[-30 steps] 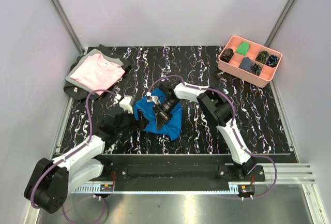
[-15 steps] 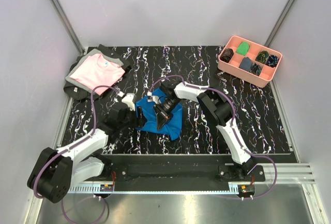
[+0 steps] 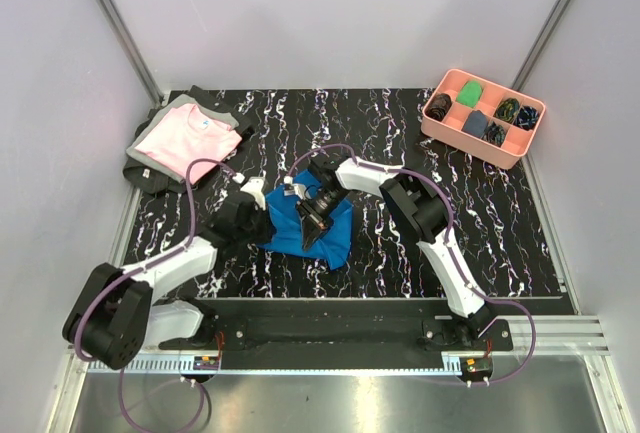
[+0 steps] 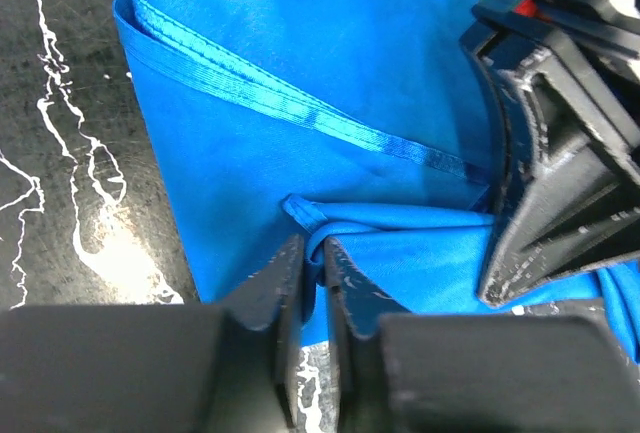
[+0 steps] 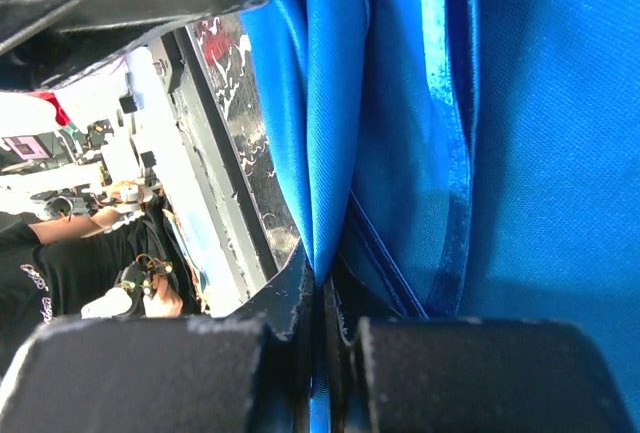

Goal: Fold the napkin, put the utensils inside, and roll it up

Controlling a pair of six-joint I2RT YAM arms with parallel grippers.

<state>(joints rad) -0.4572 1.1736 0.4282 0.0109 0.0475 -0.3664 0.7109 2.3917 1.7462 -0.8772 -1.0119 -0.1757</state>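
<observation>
At the far-left corner of the table (image 3: 500, 233) we saw a pink shirt (image 3: 190, 141), folded, lying on darker cloth (image 3: 143, 175).

Near the middle of the table, somewhat toward the near edge, lay the napkin (image 3: 338, 233), bunched and partly doubled over, with both arms reaching to it. The left gripper (image 4: 312, 253) sat at the napkin's left edge. In the left wrist view its fingers were pressed together on a small raised fold of the blue cloth, with the hemmed border running across just beyond. The right gripper (image 5: 318, 288) came in from the far side, over the middle of the napkin, just beside the left one. In its own view its fingers were pinched tight on a thin ridge of cloth, with more hemmed layers lying to the right.

At the far-right corner stood a salmon-pink tray (image 3: 452, 137) divided into compartments. Those we could make out each held a small cloth bundle (image 3: 470, 90): one green on the far side, one grey on the near side, a dark one at the left end, and dark patterned ones toward the right end. We could not tell the exact number of compartments.
</observation>
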